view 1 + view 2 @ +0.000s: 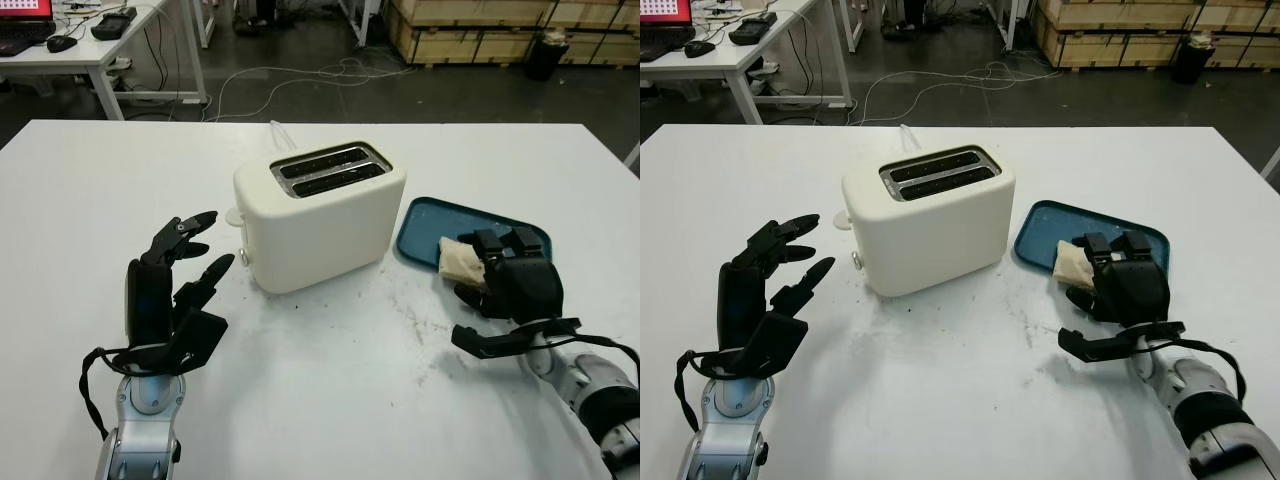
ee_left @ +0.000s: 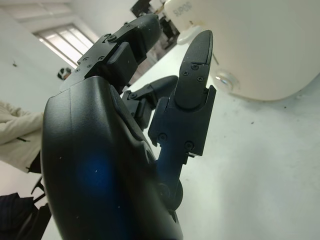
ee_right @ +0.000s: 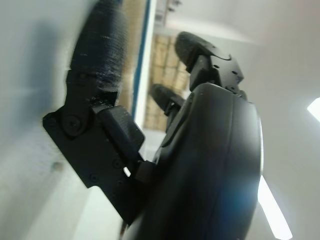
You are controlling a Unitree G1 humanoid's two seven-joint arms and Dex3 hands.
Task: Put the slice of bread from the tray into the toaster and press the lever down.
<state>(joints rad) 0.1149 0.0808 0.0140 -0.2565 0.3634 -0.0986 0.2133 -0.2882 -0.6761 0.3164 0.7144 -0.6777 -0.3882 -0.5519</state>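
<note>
The right robot hand (image 1: pixel 505 275) covers part of the bread slice (image 1: pixel 460 262) on the blue tray (image 1: pixel 425 225); its grip cannot be told. The left robot hand (image 1: pixel 175 285) holds nothing, left of the toaster (image 1: pixel 320 215), whose lettering is partly cut off.

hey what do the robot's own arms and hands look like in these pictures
Both hands, the left hand and the right hand, are black, each with a glossy rounded shell and three blocky segmented fingers with small screws. The forearms are silver-grey metal. A black cable loops beside each wrist. No markings are readable on them.
</note>
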